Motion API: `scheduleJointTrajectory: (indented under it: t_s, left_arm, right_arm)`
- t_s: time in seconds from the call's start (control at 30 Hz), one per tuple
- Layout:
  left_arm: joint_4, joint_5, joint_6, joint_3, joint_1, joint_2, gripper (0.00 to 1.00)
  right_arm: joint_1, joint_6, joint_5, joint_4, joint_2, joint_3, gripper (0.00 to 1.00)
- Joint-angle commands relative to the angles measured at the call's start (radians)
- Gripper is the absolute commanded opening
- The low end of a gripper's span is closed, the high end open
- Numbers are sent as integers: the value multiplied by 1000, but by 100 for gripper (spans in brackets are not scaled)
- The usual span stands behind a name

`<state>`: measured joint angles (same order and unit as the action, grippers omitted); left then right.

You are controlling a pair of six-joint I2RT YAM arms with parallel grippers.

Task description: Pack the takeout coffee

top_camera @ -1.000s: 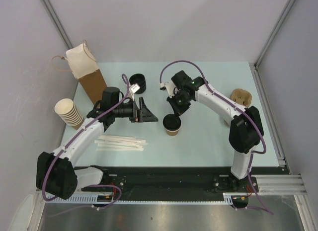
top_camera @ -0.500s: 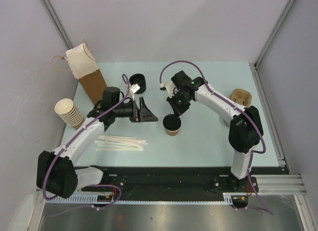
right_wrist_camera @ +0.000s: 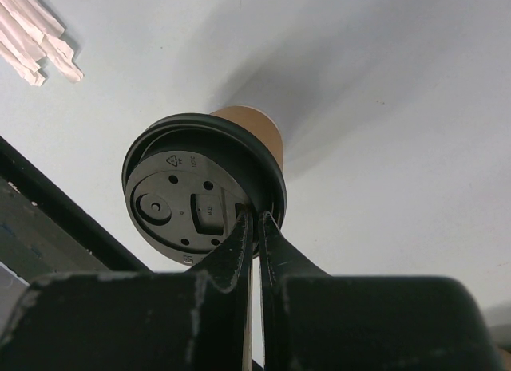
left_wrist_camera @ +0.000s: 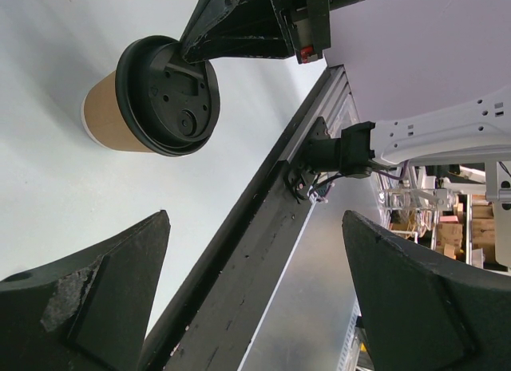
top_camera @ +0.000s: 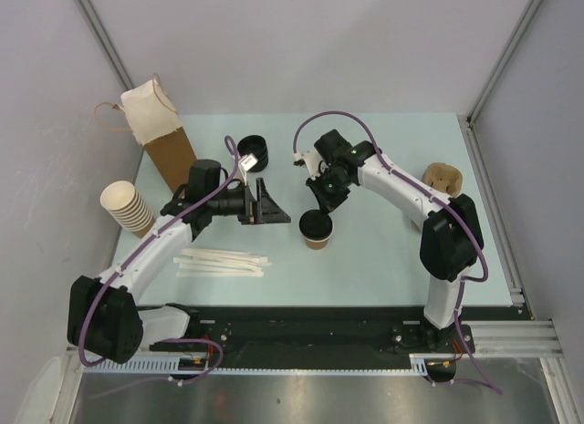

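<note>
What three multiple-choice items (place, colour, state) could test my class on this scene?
1. Where is the paper bag? A) back left of the table B) front right C) between the arms
2. The takeout coffee has a lid that is: A) white B) black C) red
3. The left gripper has fingers that are: A) open, empty B) shut on the cup C) shut on a straw
Answers: 1A, it stands at the far left corner. 2B, both wrist views show it black. 3A, a wide gap with nothing in it separates them.
</note>
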<state>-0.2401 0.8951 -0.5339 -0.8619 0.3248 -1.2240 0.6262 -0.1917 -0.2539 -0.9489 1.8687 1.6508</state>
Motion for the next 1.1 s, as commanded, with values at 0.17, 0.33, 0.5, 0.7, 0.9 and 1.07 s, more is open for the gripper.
scheduleJointTrajectory:
  t_s: [0.17, 0.33, 0.5, 0.7, 0.9, 1.07]
  left_arm:
    - [42, 27, -12, 8, -6, -2, 94]
    - [50, 27, -15, 14, -6, -2, 94]
    - [50, 27, -15, 8, -6, -9, 94]
    - [51, 28, -18, 6, -6, -12, 94]
    - [53, 30, -17, 6, -6, -14, 94]
    - [56, 30, -21, 6, -6, -15, 94]
  right_arm:
    - [-14, 18, -36, -13, -34, 44, 2]
    - [-28, 20, -50, -19, -46, 50, 1]
    - [-33, 21, -67, -24, -48, 50, 0]
    - [-28, 17, -67, -28, -42, 44, 0]
    - [-11, 12, -45, -27, -34, 33, 1]
    - [-10, 11, -27, -27, -26, 26, 1]
